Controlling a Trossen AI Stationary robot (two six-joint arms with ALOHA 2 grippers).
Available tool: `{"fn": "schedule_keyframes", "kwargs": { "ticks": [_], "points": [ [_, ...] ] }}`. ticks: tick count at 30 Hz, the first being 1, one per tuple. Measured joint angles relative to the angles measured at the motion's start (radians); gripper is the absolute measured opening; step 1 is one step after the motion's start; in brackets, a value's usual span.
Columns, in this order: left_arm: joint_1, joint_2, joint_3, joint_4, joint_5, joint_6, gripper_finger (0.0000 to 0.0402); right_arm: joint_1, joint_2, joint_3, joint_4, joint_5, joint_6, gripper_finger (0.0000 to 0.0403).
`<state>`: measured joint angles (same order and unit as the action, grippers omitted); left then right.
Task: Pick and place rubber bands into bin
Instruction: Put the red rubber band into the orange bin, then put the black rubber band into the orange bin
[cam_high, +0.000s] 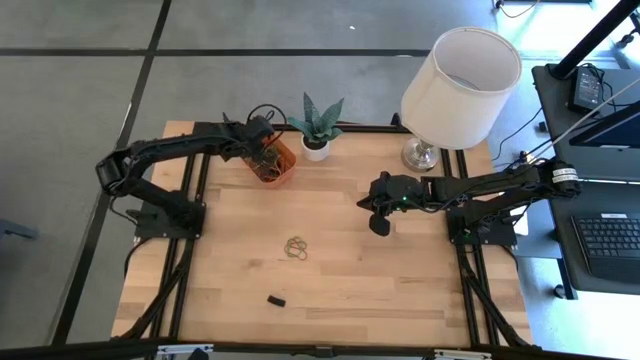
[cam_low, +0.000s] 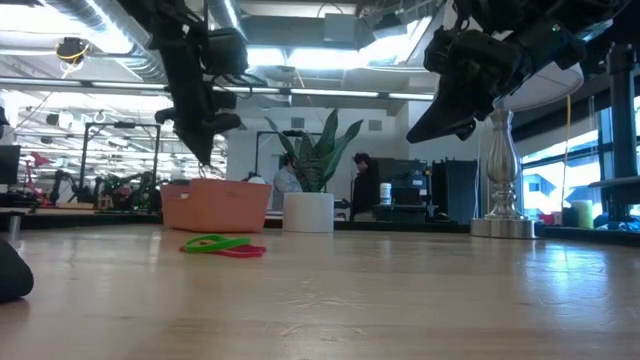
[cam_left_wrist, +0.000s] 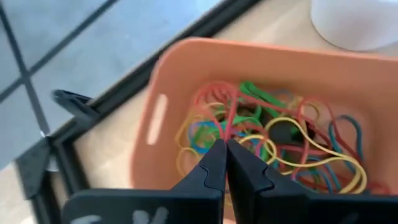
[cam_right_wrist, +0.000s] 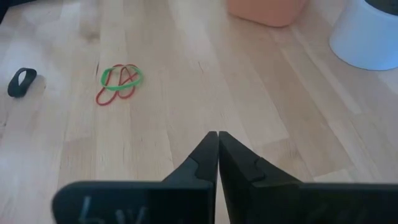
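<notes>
The left gripper (cam_left_wrist: 225, 147) hangs over the orange bin (cam_left_wrist: 163, 81), its fingers (cam_left_wrist: 210, 163) clenched tip to tip on a red rubber band, with a tangle of rubber bands (cam_left_wrist: 273, 140) just beyond the tips. The right gripper (cam_right_wrist: 217, 138), fingers pressed together and empty, hovers above the bench (cam_right_wrist: 186, 74), well apart from the green and red bands (cam_right_wrist: 119, 81) ahead of it. Those thin loops lie overlapped and flat, so a pinch could slide off or lift only one.

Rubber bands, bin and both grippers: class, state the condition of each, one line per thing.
bin: upright at the table's far edge, holding many rubber bands.
loose rubber bands: green and red, on the table, outside the bin.
black band: lying alone on the table.
left gripper: shut, above the bin.
right gripper: shut, empty, above the table.
</notes>
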<state>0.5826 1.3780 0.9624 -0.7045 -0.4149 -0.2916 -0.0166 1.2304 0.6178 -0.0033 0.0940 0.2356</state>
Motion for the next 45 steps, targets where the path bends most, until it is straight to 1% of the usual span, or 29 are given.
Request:
{"fn": "schedule_keyframes", "kwargs": {
  "ticks": [7,11,14,18,24,28,32,35,37,42,45],
  "points": [
    [0.01,0.104,-0.007,0.052,0.102,0.025,0.0003,0.0,0.0,0.0,0.003,0.0,0.0,0.0017],
    [0.009,0.163,-0.007,0.066,0.13,0.033,0.0004,0.0,0.0,0.0,0.008,0.0,0.0,0.0017],
    [0.01,0.188,-0.007,0.073,0.177,0.073,0.0011,0.0,0.0,0.0,0.009,0.0,-0.002,0.0017],
    [0.009,0.2,-0.007,0.085,0.201,0.085,0.0037,0.0,0.0,0.0,0.016,0.0,-0.009,0.0017],
    [0.01,0.195,-0.007,0.105,0.205,0.088,0.0095,0.0,0.0,0.0,0.016,0.0,-0.013,0.0017],
    [0.009,0.195,-0.007,0.104,0.245,0.087,0.0128,0.0,0.0,0.0,0.016,0.0,-0.021,0.0017],
    [0.009,0.195,-0.007,0.101,0.295,0.062,0.0149,0.0,0.0,0.0,0.016,0.0,-0.033,0.0017],
    [0.01,0.195,0.011,0.05,0.329,0.041,0.0155,0.0,0.0,0.0,0.016,0.0,-0.034,0.0017],
    [0.011,0.195,0.038,0.002,0.328,0.041,0.0157,0.0,0.0,0.0,0.016,0.0,-0.035,0.0017],
    [0.011,0.195,0.136,-0.133,0.288,0.042,0.0155,0.0,0.0,0.0,0.015,0.0,-0.035,0.0017],
    [0.009,0.195,0.193,-0.199,0.283,0.043,0.0152,0.0,0.0,0.0,0.015,0.0,-0.035,0.0017]
  ]
}}
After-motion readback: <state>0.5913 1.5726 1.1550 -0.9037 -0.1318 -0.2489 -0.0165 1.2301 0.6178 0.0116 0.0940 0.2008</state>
